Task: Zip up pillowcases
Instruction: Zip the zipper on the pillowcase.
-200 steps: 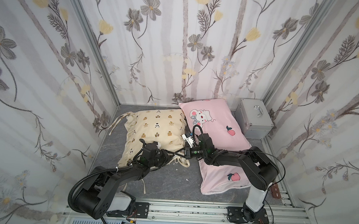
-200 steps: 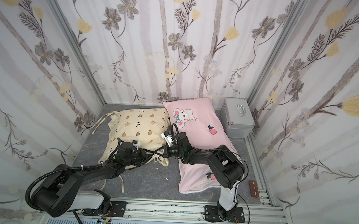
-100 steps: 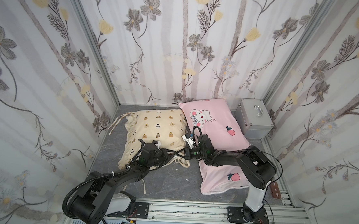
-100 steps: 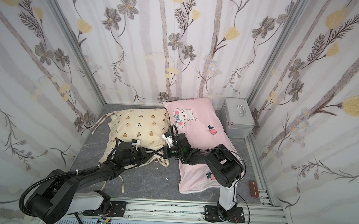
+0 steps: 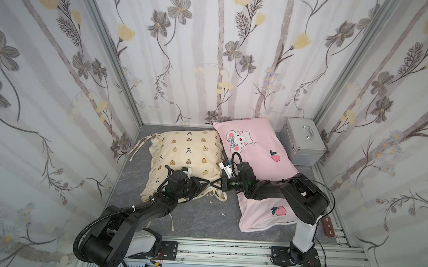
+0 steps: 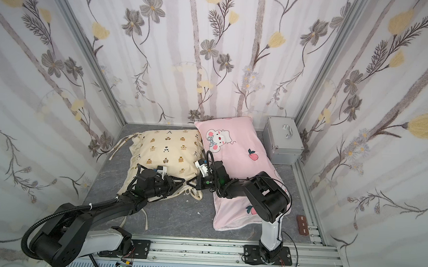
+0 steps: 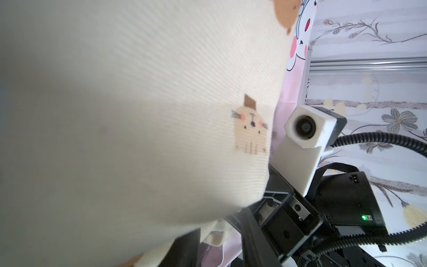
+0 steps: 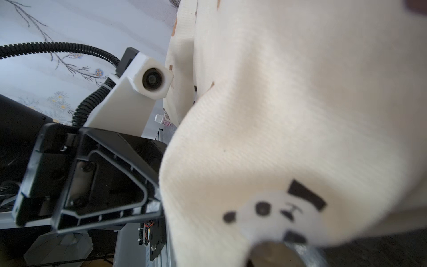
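The cream pillowcase (image 5: 187,147) (image 6: 167,146) with bear prints lies on the grey floor. The longer pink pillowcase (image 5: 257,151) lies against its right side. Both grippers meet tip to tip at the cream one's near right corner. My left gripper (image 5: 205,182) (image 6: 181,181) is part open near the ruffled edge there, not yet gripping the fabric (image 7: 215,233). My right gripper (image 5: 215,184) (image 6: 192,183) is shut at the same corner. Cream cloth (image 8: 300,115) hides its jaws, so what they hold is hidden. No zipper shows.
A silver metal case (image 5: 303,140) with a handle stands at the back right, beside the pink pillowcase. Cream ties (image 5: 139,147) trail toward the left wall. A small brown block (image 5: 327,225) lies on the front right rail. Flowered walls close in three sides.
My left gripper has barely moved and its elbow has shifted a little. The right arm has barely moved.
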You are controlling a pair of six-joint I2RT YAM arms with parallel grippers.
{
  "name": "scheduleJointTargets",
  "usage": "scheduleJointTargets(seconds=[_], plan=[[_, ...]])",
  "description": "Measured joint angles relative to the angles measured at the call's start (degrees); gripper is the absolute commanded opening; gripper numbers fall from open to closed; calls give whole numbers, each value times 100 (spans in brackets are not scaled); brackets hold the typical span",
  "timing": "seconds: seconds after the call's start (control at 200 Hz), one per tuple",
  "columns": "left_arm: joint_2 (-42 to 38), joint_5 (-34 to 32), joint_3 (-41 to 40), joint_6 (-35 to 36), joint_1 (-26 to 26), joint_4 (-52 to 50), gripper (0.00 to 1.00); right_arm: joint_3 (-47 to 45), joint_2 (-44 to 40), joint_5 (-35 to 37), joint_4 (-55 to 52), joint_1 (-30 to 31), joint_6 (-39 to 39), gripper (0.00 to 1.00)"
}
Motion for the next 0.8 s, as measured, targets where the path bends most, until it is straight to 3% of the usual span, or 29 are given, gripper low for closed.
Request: scheduleJointTargets(seconds=[0.23, 0.799], plan=[[385, 109, 46, 35, 4, 125, 30, -72, -2, -151, 293, -61, 192, 0], [396, 166, 9, 9, -52, 258, 27, -42, 63, -151, 474, -125, 361, 0]])
